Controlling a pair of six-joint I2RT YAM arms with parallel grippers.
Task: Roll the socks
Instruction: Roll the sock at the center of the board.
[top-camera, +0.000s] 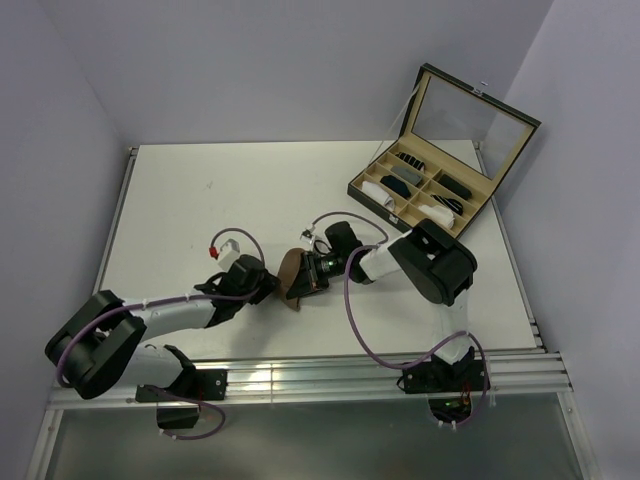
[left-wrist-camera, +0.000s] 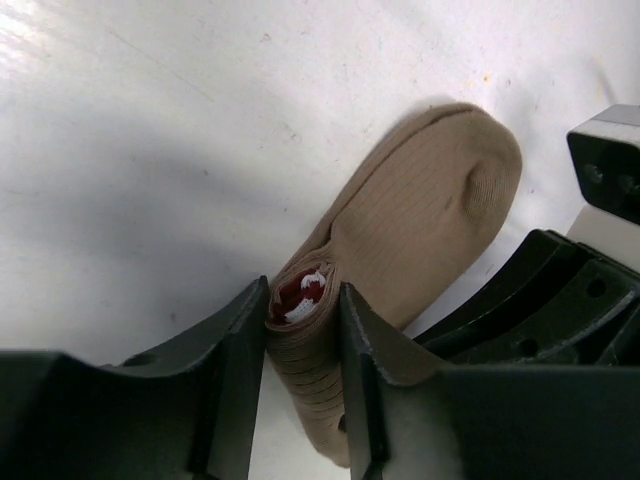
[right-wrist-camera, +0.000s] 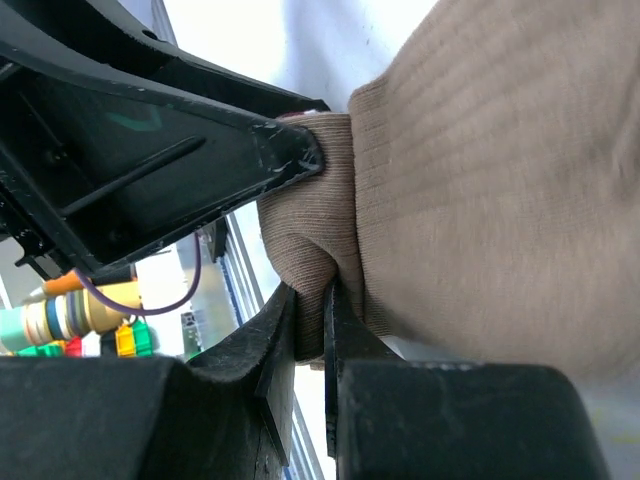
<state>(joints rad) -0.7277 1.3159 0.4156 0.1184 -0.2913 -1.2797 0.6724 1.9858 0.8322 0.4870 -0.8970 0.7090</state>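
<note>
The tan sock (top-camera: 292, 275) lies on the white surface (top-camera: 200, 200), gripped from one side, its toe spread flat just beyond the left hand (left-wrist-camera: 300, 300). That hand is closing on the rolled cuff end, with a red-and-white stripe showing in the curl. The right hand (right-wrist-camera: 310, 310) faces it, pinched tight on a fold of the same sock. The left arm stretches low over the surface, while the right arm is bent sharply at the elbow. An open compartmented box (top-camera: 440, 190) stands well behind the right hand.
</note>
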